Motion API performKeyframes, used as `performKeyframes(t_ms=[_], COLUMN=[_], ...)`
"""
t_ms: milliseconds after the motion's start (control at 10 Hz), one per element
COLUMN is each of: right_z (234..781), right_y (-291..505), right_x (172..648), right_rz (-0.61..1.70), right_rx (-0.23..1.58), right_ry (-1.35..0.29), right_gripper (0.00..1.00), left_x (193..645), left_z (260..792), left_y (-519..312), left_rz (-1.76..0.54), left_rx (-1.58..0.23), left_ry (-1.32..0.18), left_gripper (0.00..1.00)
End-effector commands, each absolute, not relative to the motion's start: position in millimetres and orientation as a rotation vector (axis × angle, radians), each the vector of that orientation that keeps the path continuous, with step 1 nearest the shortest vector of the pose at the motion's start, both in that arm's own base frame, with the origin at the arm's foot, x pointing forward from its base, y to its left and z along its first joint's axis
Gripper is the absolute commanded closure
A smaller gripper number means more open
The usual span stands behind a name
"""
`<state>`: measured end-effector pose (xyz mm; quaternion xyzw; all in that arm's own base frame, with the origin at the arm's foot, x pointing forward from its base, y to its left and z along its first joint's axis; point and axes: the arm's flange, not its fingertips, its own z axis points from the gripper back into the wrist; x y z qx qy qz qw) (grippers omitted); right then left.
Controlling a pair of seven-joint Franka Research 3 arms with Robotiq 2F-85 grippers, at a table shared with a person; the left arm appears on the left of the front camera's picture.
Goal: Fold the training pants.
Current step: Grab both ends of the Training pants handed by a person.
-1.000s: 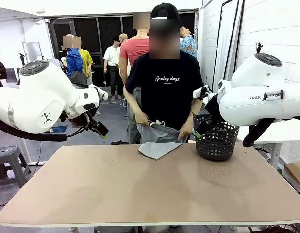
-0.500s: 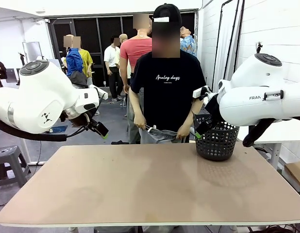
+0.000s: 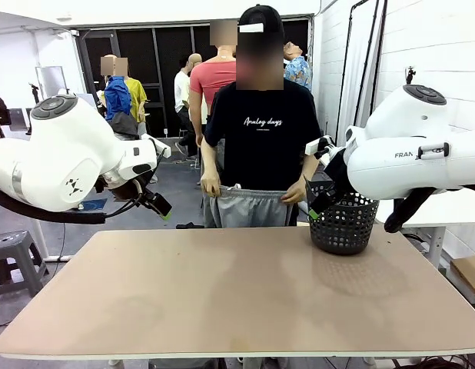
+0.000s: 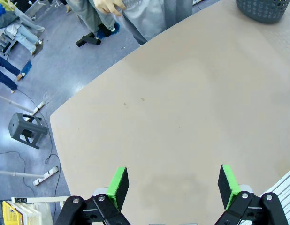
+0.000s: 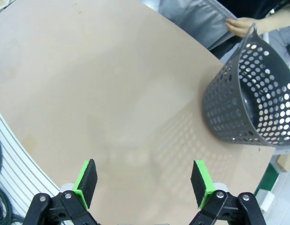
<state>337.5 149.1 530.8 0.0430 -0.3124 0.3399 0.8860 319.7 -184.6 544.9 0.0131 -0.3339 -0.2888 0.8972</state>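
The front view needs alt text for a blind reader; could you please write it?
A person at the far side of the table holds grey sweatpants up by the waistband. The left gripper and right gripper hang open at either side, and a black basket stands on its right.

The table (image 3: 222, 300) is a broad rectangular top in a pale tan, matte finish, with squared corners (the left wrist view shows one pointed corner plainly). A black mesh basket (image 3: 343, 224) stands upright on it near the far right corner, its perforated wall throwing a dotted shadow onto the surface beside it. A few faint darker smudges mark the middle of the top.
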Motion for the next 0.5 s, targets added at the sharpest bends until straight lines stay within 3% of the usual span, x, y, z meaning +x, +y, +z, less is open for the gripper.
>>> performKeyframes(t_ms=[0, 400], right_z=[530.2, 530.2], right_y=[148.8, 148.8], right_x=[338.0, 338.0], right_rz=[0.706, 0.706], right_rx=[0.09, 0.09], right_ry=[-0.648, -0.648], right_gripper=[0.0, 0.0], left_x=[321.3, 321.3], left_z=[545.2, 545.2], left_y=[-183.7, -183.7], left_rz=[-0.614, -0.614], left_rx=[0.029, 0.029], left_ry=[-0.69, -0.69], left_gripper=[0.0, 0.0])
